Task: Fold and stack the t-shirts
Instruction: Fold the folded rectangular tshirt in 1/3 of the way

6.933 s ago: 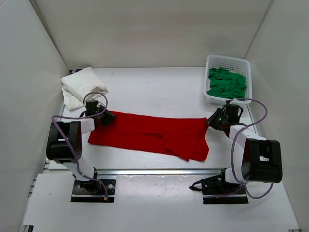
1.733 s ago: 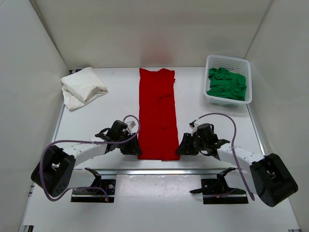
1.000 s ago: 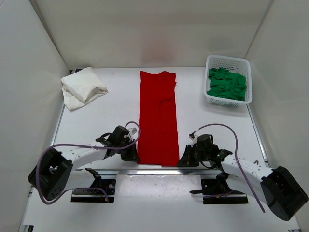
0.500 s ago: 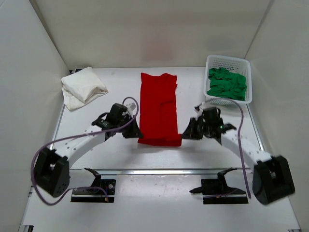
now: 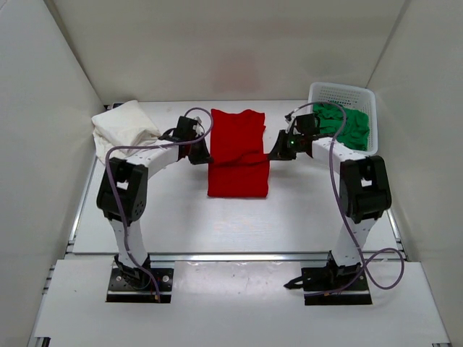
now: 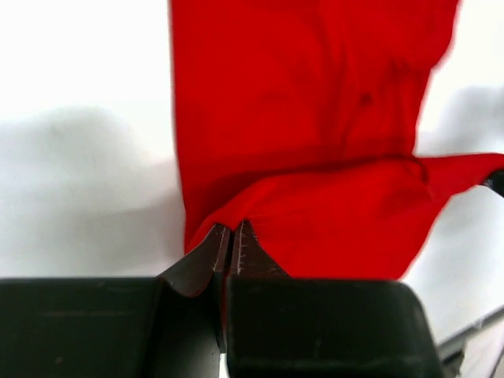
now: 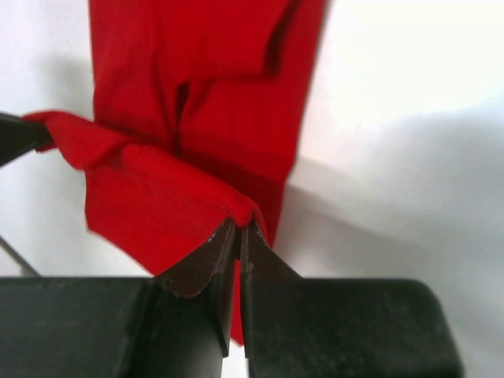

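From the top camera you see the red t-shirt [image 5: 238, 173] mid-tabletop [image 5: 181, 213], its near end doubled back over the rest. Your left pincer [image 5: 200, 153] and right pincer [image 5: 277, 152] are at the two corners of that lifted edge, the off-white t-shirt [image 5: 123, 129] is bundled far left, and the green t-shirt [image 5: 346, 124] sits in the basket [image 5: 340, 92] far right. Your left wrist view shows that pincer clenched on a corner of the red cloth. Your right wrist view shows the other pincer likewise clamped on the opposite corner, the held edge raised over the flat layer.
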Motion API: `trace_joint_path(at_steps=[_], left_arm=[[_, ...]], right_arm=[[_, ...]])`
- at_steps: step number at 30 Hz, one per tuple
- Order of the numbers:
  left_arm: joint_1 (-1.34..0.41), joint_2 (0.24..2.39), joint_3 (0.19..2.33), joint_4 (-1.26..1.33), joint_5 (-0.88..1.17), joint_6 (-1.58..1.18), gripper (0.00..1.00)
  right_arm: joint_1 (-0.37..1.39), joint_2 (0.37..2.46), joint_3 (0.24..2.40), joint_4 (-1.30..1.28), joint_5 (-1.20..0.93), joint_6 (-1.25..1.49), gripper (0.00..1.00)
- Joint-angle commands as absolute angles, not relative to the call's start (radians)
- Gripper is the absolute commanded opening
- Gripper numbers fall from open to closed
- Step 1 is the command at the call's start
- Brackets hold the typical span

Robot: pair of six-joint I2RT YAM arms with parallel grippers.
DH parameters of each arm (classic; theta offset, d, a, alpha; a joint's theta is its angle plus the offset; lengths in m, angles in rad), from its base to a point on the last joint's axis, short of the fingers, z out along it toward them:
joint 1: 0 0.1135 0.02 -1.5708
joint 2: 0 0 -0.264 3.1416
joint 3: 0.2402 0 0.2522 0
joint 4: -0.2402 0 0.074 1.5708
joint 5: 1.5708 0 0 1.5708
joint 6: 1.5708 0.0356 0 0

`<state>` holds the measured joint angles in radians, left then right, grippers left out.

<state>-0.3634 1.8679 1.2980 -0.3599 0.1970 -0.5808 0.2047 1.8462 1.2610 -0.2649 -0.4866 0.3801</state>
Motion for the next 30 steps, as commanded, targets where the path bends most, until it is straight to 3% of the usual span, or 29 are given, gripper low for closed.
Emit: trace_joint_path(at_steps=[1,5,9,14,17,18,21,22,30], left_arm=[[-0.354,1.903,1.379,-0.353,0.163,-0.574,0.00],[-0.334,1.950,1.413,-0.315,0.176,-0.592,0.07],[-0.324,1.953,1.417,-0.276,0.190,-0.592,0.35],[-0.296,1.856,1.399,-0.264,0.175,-0.594,0.55],[-0.328,1.738,1.304,-0.213,0.156,-0.612,0.49],[-0.363,1.709,1.269,-0.203,0.146,-0.617,0.47],[-0.436,1.660,1.114,-0.097,0.187,-0.687,0.43],[-0.463,1.654,1.054,-0.034,0.210,-0.728,0.43],[-0.483,1.786,0.953,0.073,0.285,-0.796,0.36]], right_arm=[[0.176,1.916,1.369,-0.236,-0.502,0.351,0.00],[0.183,2.026,1.503,-0.294,-0.496,0.321,0.00],[0.189,2.077,1.560,-0.322,-0.474,0.304,0.00],[0.199,2.011,1.575,-0.360,-0.436,0.287,0.30],[0.215,1.936,1.560,-0.360,-0.384,0.272,0.35],[0.221,1.916,1.556,-0.362,-0.373,0.278,0.32],[0.264,1.908,1.537,-0.361,-0.394,0.279,0.03],[0.285,1.922,1.537,-0.351,-0.414,0.267,0.00],[0.423,2.072,1.574,-0.347,-0.439,0.265,0.00]])
